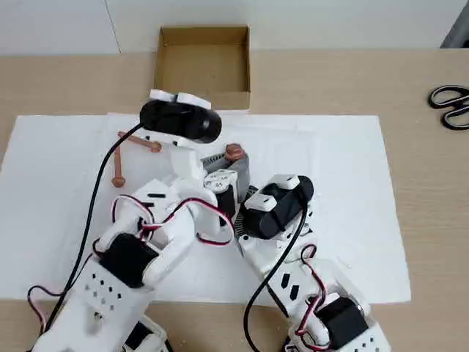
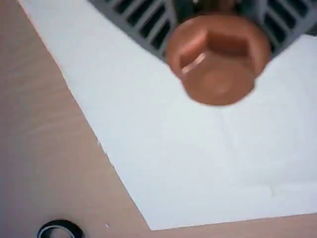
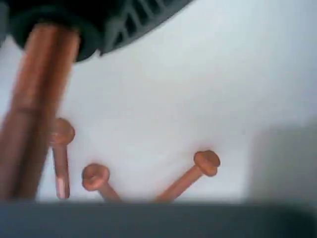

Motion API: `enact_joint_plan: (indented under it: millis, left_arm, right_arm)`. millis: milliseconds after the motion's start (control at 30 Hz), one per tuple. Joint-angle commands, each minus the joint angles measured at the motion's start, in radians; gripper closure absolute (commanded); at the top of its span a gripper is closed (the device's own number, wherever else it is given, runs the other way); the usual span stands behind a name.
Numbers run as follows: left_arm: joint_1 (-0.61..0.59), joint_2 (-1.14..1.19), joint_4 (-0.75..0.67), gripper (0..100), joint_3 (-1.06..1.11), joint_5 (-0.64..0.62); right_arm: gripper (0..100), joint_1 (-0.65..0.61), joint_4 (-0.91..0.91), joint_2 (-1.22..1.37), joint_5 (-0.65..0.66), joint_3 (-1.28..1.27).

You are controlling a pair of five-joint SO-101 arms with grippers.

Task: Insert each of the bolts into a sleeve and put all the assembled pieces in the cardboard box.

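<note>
Bolt (image 2: 218, 59) sits in the black round sleeve (image 2: 138, 20), head out one end and shank out the other, apparently held off the paper sheet (image 1: 352, 191) between left arm (image 1: 146, 242) and right arm (image 1: 275, 213). Can't tell the state of either arm's fingers. Three loose bolts (image 3: 198, 168) on the sheet, cardboard box (image 1: 165, 66) beyond it on the desk (image 1: 425, 183).

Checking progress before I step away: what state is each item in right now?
cardboard box: open, empty.
sleeve: outside the box, bolt through it.
inserted bolt: shaft sticks out past the sleeve.
loose bolts: three lying flat on the paper, no sleeves.
</note>
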State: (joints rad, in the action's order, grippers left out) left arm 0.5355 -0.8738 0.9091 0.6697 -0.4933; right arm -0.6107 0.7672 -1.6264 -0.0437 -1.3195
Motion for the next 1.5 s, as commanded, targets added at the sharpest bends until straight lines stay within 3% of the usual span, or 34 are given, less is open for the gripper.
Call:
enact_joint_plan:
  millis: [0, 367, 967, 1467]
  left_arm:
    - [-0.003, -0.026, 0.023, 100, -0.028, -0.002]
    - [0.002, -0.025, -0.084, 100, 0.096, 0.057]
    - [-0.002, 0.063, -0.078, 100, 0.082, 0.058]
    - [0.003, 0.118, 0.103, 100, -0.004, 0.058]
  right_arm:
    - [99.5, 0.001, -0.018, -0.019, -0.005, 0.017]
    - [99.5, 0.001, -0.018, -0.019, -0.005, 0.017]
    - [99.5, 0.001, -0.018, -0.019, -0.005, 0.017]
    - [99.5, 0.001, -0.018, -0.019, -0.005, 0.017]
